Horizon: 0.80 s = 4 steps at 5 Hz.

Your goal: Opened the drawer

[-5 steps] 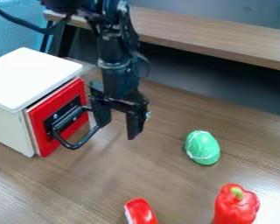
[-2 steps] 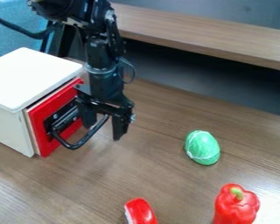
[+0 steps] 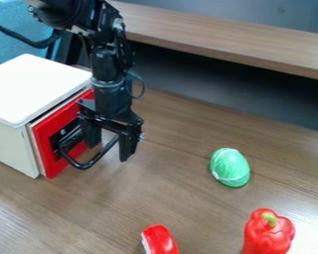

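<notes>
My gripper [image 3: 109, 151] hangs at the front of the white drawer box, left of the middle of the view. It is open, with one finger close to the red drawer front [image 3: 55, 130] and the other out beyond the black handle [image 3: 93, 159]. The handle's looped bar passes between the two fingers; whether either one touches it I cannot tell. The white box [image 3: 33, 89] stands at the left, and its red front sits nearly flush, with a narrow gap along the top edge.
A green egg-shaped object [image 3: 230, 167] lies right of centre on the wooden table [image 3: 188, 208]. A red pepper [image 3: 268, 233] stands at the lower right, and another red object [image 3: 160, 240] is at the bottom edge. A raised wooden ledge [image 3: 234, 42] runs behind.
My gripper has moved left toward the drawer front, so that its fingers now stand on either side of the handle bar. The box and the loose objects have stayed put.
</notes>
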Available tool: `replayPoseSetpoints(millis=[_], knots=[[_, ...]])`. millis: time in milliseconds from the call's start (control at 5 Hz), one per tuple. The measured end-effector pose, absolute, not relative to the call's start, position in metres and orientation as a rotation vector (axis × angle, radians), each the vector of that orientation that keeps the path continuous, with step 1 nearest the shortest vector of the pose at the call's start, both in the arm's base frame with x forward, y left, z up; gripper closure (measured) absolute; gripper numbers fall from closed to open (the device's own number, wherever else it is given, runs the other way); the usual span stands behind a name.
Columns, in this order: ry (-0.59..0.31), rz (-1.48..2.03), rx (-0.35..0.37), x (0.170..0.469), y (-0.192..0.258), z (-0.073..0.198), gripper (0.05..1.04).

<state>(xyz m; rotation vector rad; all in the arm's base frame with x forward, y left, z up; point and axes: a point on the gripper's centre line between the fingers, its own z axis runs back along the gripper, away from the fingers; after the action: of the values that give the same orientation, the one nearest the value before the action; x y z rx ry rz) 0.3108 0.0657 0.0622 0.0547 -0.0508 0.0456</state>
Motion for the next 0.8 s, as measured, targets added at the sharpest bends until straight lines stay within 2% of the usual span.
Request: replayPoseSetpoints(millis=[400, 800], knots=[[-0.04, 0.05, 0.043, 0.309, 0.065, 0.049, 0.085], [-0.053, 0.038, -0.008, 0.309, 0.056, 0.037, 0.085]])
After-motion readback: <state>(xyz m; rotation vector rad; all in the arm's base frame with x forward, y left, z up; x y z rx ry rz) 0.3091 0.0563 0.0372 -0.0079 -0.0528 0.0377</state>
